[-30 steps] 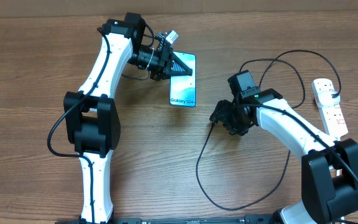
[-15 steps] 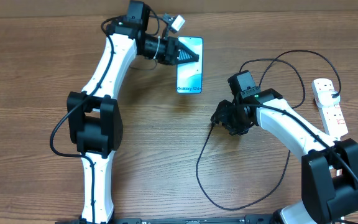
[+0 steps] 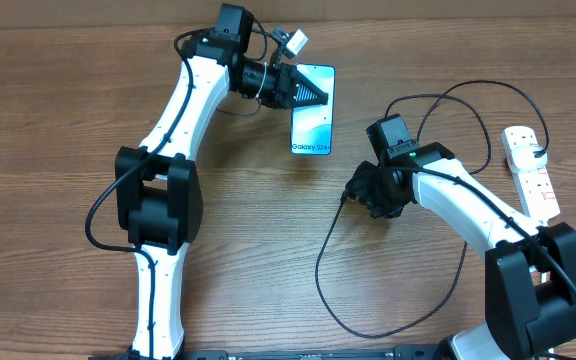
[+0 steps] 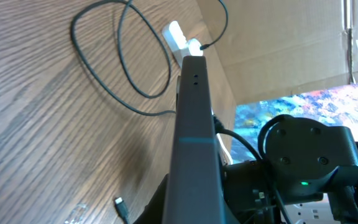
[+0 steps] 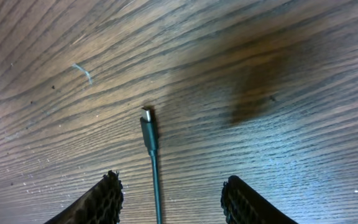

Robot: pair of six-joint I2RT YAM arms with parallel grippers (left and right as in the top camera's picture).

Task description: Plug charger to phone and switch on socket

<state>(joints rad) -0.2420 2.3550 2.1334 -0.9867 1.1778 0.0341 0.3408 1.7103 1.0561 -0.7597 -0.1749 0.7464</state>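
Teal-blue is showing across the screen of the phone (image 3: 311,115), a slim rectangle with a white band at its near end reading "Galaxy S24". It is held screen-up above the far middle of the wood-grain tabletop (image 3: 58,200), and the left fingers (image 3: 303,92) are pinching its far left part. From the left wrist camera the phone (image 4: 191,124) is appearing edge-on as a thin dark grey strip with two small holes near its end. It is not touching the tabletop.

The charger (image 3: 318,272) is showing as a long, thin black cable. One loop is sweeping round the near right of the tabletop and another is arching at the far right towards the socket (image 3: 530,170). The socket is a white elongated power strip with red marks, lying at the right edge with a black plug sitting in its far end.

The right fingers (image 3: 373,193) are hovering right of centre, just near and right of the phone. In the right wrist view the right fingers (image 5: 107,199) are standing spread, one on each side of the cable and apart from it. The charger's small black connector tip (image 5: 146,121) is lying flat on the wood just beyond them, pointing away.
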